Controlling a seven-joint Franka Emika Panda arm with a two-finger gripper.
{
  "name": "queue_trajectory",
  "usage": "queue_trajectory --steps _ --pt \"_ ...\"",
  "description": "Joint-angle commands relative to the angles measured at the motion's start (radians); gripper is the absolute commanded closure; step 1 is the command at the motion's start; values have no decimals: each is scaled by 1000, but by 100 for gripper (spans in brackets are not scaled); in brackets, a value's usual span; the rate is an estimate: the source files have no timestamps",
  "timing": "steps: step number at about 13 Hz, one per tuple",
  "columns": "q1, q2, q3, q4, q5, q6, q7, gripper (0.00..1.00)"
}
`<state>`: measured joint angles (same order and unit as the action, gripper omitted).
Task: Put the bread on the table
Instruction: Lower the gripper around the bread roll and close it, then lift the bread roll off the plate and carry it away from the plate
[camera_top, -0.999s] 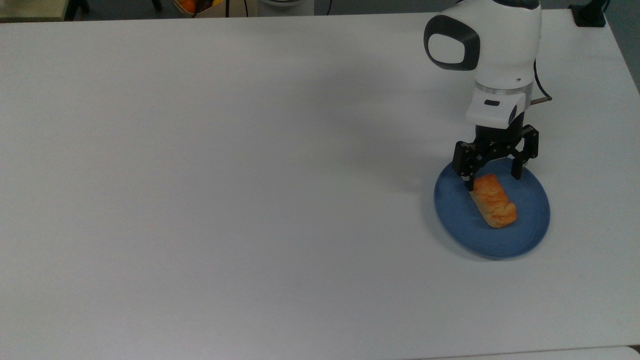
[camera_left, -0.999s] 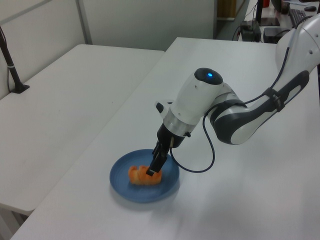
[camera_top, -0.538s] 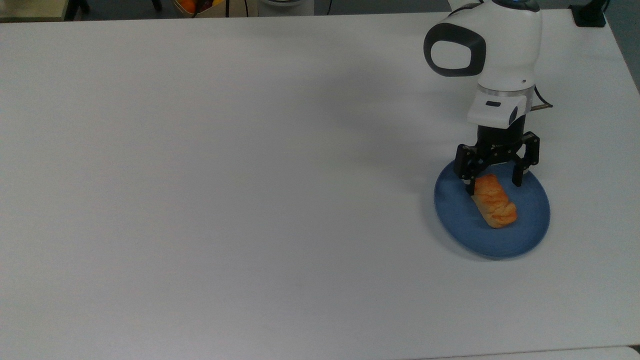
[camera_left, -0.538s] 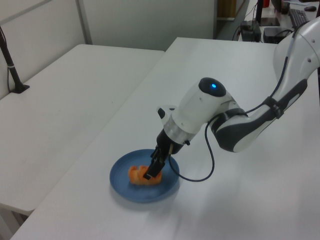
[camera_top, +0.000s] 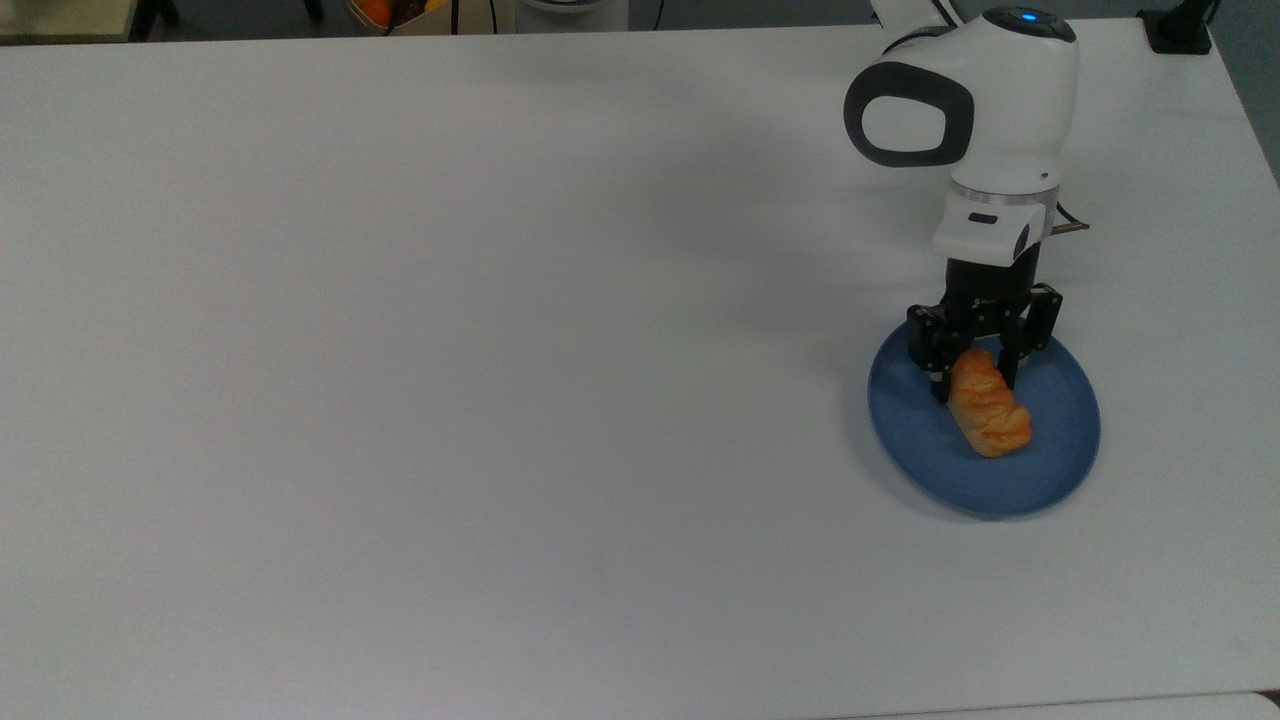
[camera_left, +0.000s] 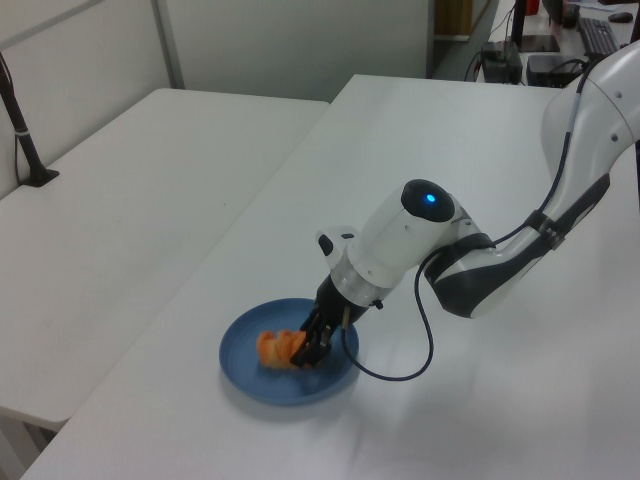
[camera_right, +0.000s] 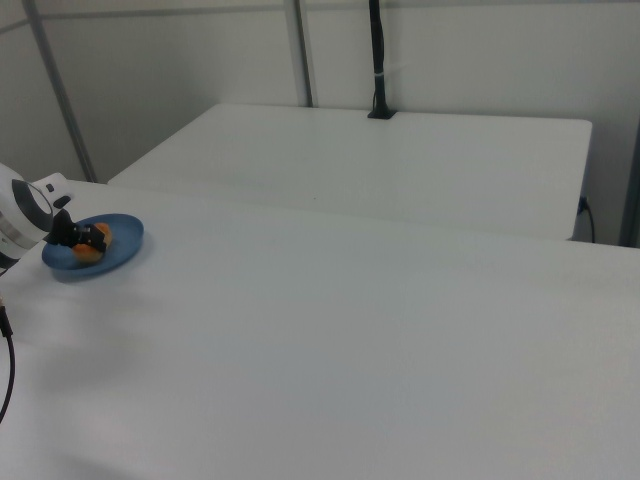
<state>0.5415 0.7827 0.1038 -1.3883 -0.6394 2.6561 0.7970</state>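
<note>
we have our black two-finger gripper (camera_top: 973, 372) down on the round blue plate (camera_top: 1050, 470), its fingers straddling the upper end of the small golden-orange glazed bun (camera_top: 986, 404) in the top view and drawing in toward its sides. we judge the jaws to be still closing on the bun, though the bun is lying on the plate and not yet lifted. in the left view the gripper (camera_left: 312, 350) sits low over the bun (camera_left: 274, 347), and the plate (camera_left: 250, 380) lies near the edge of the large plain white tabletop (camera_top: 450, 350).

the risk we see is the hold at one end: the long free part may sag or swing, and the lumpy, shiny crust could slip out as we rise. squeezing harder may crush it. a low carry could also catch the plate's rim and drag the plate toward the table edge.
</note>
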Motion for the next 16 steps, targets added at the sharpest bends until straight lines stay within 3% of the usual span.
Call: queue_trajectory --steps 1,2,5,9,11,14,16 --pt "9 4 -10 0 -22 18 25 47" --pt "8 4 -10 -1 -19 16 27 52" --pt "3 -13 -9 -1 -8 12 31 52" --pt "-12 -121 -6 -50 -2 1 77 52" --pt "-34 -170 22 -73 12 -31 80 52" --pt "-58 -279 40 -103 122 -160 76 51" --pt "-64 -382 56 -196 151 -168 74 51"
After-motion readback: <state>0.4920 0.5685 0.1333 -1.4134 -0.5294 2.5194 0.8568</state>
